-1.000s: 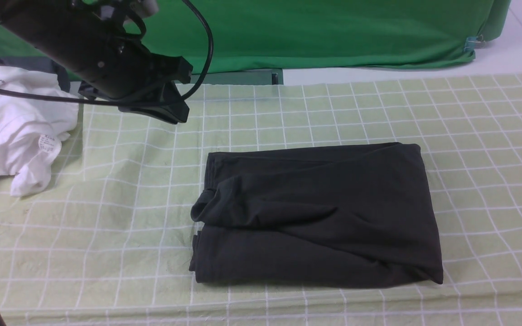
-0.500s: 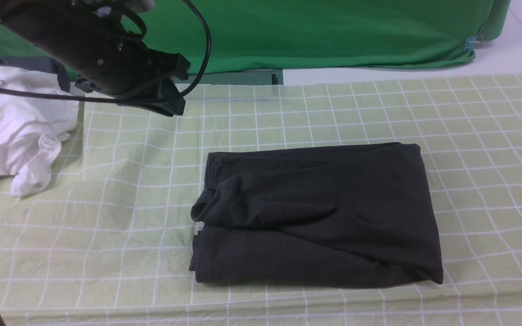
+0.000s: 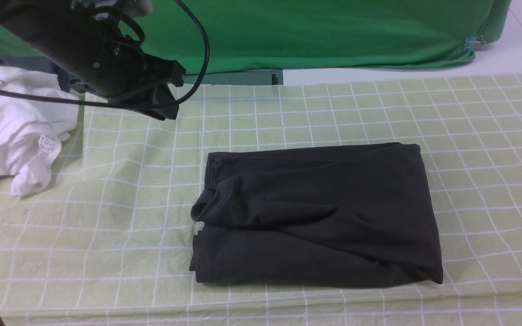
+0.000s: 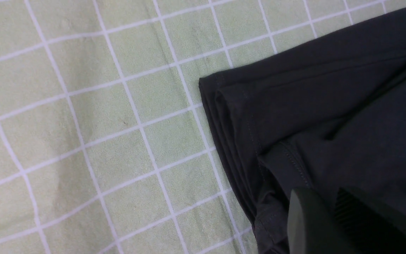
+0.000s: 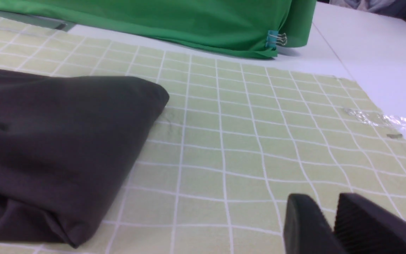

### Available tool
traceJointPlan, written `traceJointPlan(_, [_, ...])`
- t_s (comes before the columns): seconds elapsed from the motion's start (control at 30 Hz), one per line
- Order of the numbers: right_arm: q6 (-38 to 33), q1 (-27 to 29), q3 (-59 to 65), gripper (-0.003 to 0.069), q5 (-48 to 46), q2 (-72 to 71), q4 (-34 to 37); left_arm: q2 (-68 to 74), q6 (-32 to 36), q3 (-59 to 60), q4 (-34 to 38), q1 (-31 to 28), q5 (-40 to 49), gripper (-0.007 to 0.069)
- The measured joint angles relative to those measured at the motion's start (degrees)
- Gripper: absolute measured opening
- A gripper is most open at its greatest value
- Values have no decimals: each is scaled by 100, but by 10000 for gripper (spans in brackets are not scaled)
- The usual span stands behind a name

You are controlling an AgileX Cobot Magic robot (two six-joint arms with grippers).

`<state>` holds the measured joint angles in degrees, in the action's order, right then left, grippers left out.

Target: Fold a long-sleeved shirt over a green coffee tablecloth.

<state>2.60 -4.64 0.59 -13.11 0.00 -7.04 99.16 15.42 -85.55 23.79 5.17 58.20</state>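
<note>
The long-sleeved shirt [image 3: 320,217] lies folded into a dark charcoal rectangle in the middle of the green coffee tablecloth [image 3: 107,217], its print hidden. My left gripper [image 3: 166,113] hangs in the air to the far left of the shirt, touching nothing. In the left wrist view, the left gripper [image 4: 324,197] looks down on the shirt's [image 4: 330,106] layered corner, its jaws a narrow gap apart and empty. The right arm is out of the front view. In the right wrist view, the right gripper [image 5: 324,199] hovers low over bare tablecloth [image 5: 241,141] beside the shirt [image 5: 55,134], jaws slightly apart and empty.
A crumpled white garment [image 3: 12,131] lies at the cloth's left edge. Plain deep-green fabric [image 3: 324,31] hangs along the back, held by a binder clip [image 3: 469,44]. Bare white table [image 3: 505,59] shows at the far right. Clear tape [image 5: 382,120] holds the cloth's edge.
The left arm has drawn a little to the left and farther back, away from the shirt. The shirt has not moved.
</note>
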Motion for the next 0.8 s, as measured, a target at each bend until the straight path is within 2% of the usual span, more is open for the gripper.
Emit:
traceJointPlan(0.4, [0,27,0,184,0,0,0,-242,0,0,153,0,675,108])
traceJointPlan(0.8, [0,27,0,208,0,0,0,-1745,0,0,-404,0,1136,108])
